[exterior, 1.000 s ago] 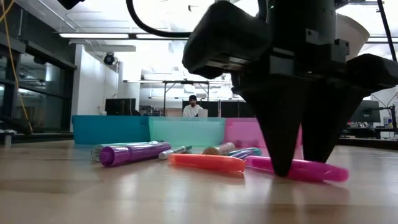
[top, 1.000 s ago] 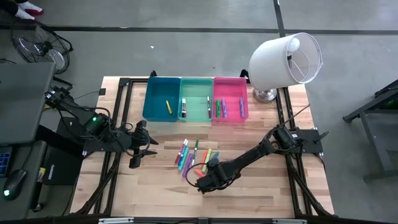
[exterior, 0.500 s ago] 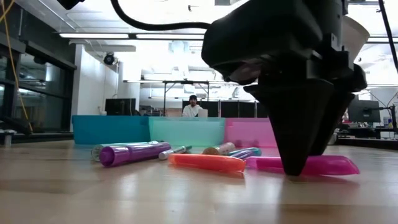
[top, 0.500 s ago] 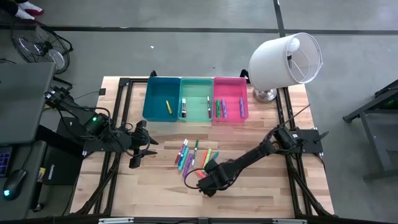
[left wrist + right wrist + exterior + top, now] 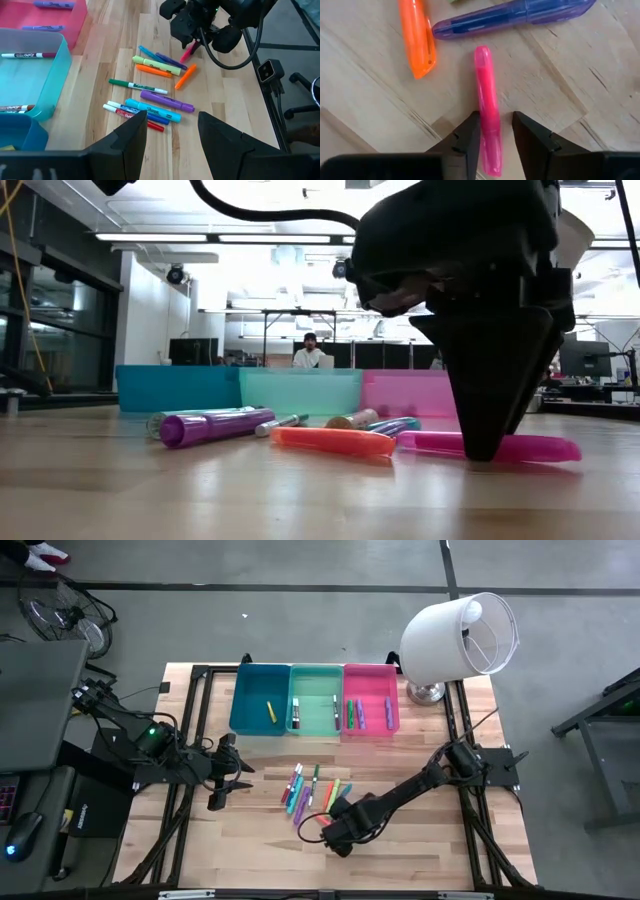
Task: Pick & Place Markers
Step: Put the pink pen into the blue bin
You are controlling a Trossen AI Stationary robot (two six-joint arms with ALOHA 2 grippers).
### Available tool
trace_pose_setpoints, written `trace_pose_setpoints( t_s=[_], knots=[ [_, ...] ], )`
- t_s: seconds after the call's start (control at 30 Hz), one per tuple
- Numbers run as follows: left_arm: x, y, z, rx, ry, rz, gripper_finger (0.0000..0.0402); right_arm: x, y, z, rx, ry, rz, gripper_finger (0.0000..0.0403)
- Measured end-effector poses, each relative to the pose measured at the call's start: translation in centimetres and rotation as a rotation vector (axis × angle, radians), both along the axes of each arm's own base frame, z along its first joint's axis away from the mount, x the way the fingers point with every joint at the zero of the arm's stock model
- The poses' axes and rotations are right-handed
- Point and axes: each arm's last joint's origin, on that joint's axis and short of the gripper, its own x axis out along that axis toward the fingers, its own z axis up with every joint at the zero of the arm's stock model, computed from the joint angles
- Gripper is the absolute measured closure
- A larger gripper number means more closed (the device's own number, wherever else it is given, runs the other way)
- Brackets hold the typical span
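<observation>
Lying on the table, the pink marker (image 5: 486,100) sits between the right claw's (image 5: 496,135) parted fingers.

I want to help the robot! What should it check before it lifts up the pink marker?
1. Pink marker between the right gripper fingers: ok.
2. Fingers squeezed tight on it: cannot tell, a thin gap shows on one side.
3. Orange marker apart from the pink one: ok.
4. Purple marker clear of the fingers: ok.
5. Pink bin has room for it: ok.
6. Left gripper waiting off to the side, open: ok.
</observation>
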Motion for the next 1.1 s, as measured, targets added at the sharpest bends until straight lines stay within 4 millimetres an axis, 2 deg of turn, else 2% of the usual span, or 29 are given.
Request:
trace_pose_setpoints(
  t_s=[0.23,0.53,1.1],
  knots=[
    [0.0,0.0,0.0,0.0,0.0,0.0,0.0227,-0.2,0.3,0.0,-0.015,-0.004,0.084,0.037],
    [0.0,0.0,0.0,0.001,-0.001,0.002,0.0227,-0.3,0.3,0.6,-0.025,-0.027,0.063,0.0371],
    [0.1,-0.1,0.1,-0.012,-0.018,0.005,0.0227,-1.2,-0.5,3.9,-0.097,-0.078,0.022,0.0372]
  ],
)
